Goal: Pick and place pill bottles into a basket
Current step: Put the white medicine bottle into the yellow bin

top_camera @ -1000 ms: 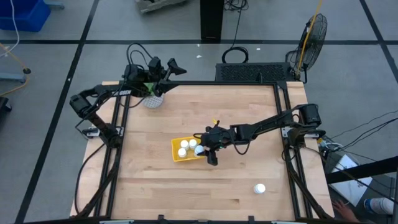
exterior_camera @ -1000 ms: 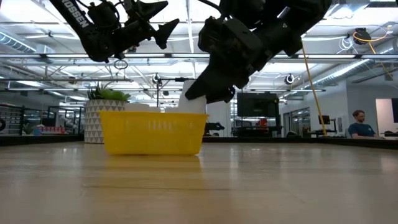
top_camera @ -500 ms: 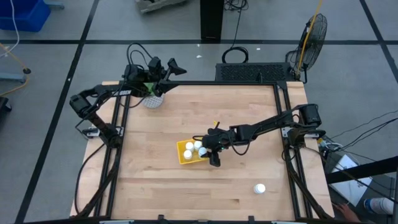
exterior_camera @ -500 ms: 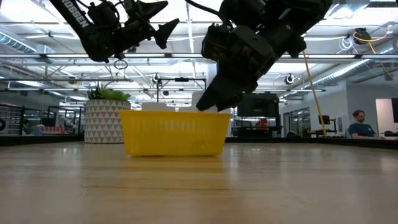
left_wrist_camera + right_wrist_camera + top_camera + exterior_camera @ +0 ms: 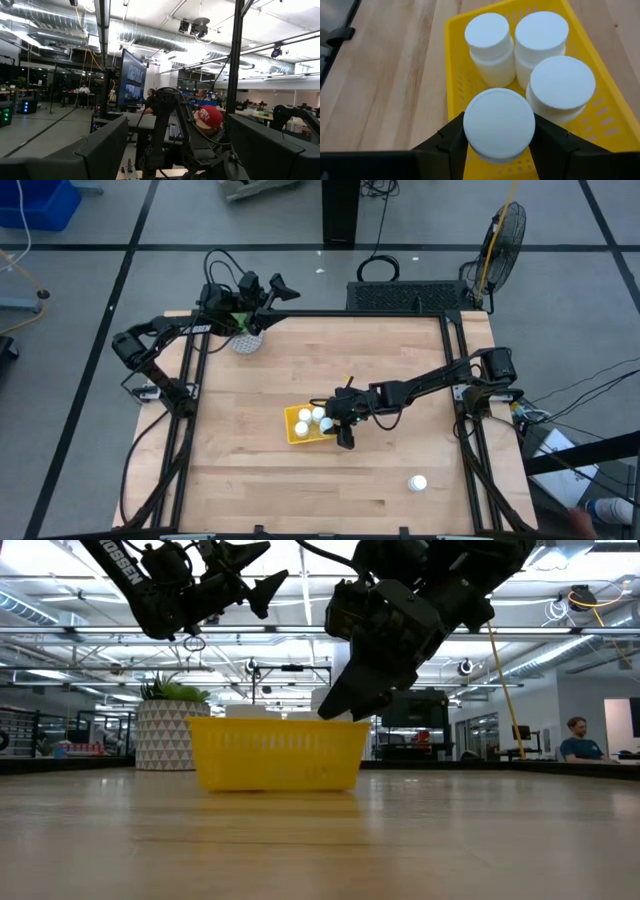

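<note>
A: Where is the right gripper (image 5: pixel 499 150) now?

B: Over the yellow basket (image 5: pixel 291 434), near the middle of the wooden table (image 5: pixel 300 360). Its 2 dark fingers (image 5: pixel 451 142) are clamped on the cap of 1 white pill bottle (image 5: pixel 499 125), held inside the basket's near end.

A: What else is in the basket?

B: 3 more white pill bottles (image 5: pixel 490 47), upright, caps up, packed against one another at the far end. From overhead the bottles read as a small cluster of white discs (image 5: pixel 311 418) in the yellow tray.

A: Any bottle outside it?

B: 1. A single pill bottle (image 5: pixel 417 482) stands alone near the front right corner of the table, well apart from the basket.

A: And from table height?

B: The basket (image 5: pixel 277 752) sits flat on the wood, and the right gripper (image 5: pixel 345 705) comes down at a slant to its right rim.

A: The left arm?

B: Its left gripper (image 5: pixel 283 287) waits raised beyond the table's back left corner, fingers (image 5: pixel 102 150) spread wide with nothing between them. A white patterned plant pot (image 5: pixel 160 735) stands below it.
</note>
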`<action>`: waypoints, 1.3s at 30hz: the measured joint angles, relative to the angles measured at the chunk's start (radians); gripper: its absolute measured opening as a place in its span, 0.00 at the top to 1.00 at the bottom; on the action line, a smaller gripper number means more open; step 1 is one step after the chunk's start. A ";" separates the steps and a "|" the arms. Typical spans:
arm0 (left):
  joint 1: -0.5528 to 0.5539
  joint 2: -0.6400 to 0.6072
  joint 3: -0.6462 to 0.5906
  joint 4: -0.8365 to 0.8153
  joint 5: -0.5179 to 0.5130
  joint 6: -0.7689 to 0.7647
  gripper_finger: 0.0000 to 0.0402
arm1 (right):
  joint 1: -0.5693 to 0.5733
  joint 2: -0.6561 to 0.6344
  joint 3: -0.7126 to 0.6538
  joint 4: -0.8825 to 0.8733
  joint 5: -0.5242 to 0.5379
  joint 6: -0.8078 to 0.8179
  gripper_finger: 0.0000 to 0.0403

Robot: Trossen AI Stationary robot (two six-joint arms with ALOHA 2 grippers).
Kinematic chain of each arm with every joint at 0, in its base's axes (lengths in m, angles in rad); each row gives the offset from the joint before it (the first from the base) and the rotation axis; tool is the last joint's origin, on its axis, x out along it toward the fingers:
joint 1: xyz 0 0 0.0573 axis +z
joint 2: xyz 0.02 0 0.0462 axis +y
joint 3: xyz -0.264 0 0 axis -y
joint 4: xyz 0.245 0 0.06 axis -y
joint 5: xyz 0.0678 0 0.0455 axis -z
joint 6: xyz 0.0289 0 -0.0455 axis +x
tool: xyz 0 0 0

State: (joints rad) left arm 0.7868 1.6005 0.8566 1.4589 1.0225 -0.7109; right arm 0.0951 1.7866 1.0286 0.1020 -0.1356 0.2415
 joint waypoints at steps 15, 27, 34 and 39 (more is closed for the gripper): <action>0.000 0.000 0.000 0.000 0.000 0.000 0.15 | 0.012 0.000 0.000 0.003 0.000 0.000 0.51; 0.000 0.000 0.000 0.000 0.000 0.000 0.15 | 0.018 0.000 0.000 0.024 0.000 0.004 0.39; 0.000 0.000 0.000 0.000 0.001 -0.001 0.15 | 0.018 -0.061 0.001 0.027 0.004 0.007 0.38; 0.000 0.000 0.000 0.000 0.012 -0.007 0.14 | 0.018 -0.178 0.000 -0.008 0.076 -0.021 0.38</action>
State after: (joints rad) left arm 0.7868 1.6001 0.8566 1.4590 1.0348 -0.7179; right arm 0.1134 1.6087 1.0291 0.0945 -0.0597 0.2204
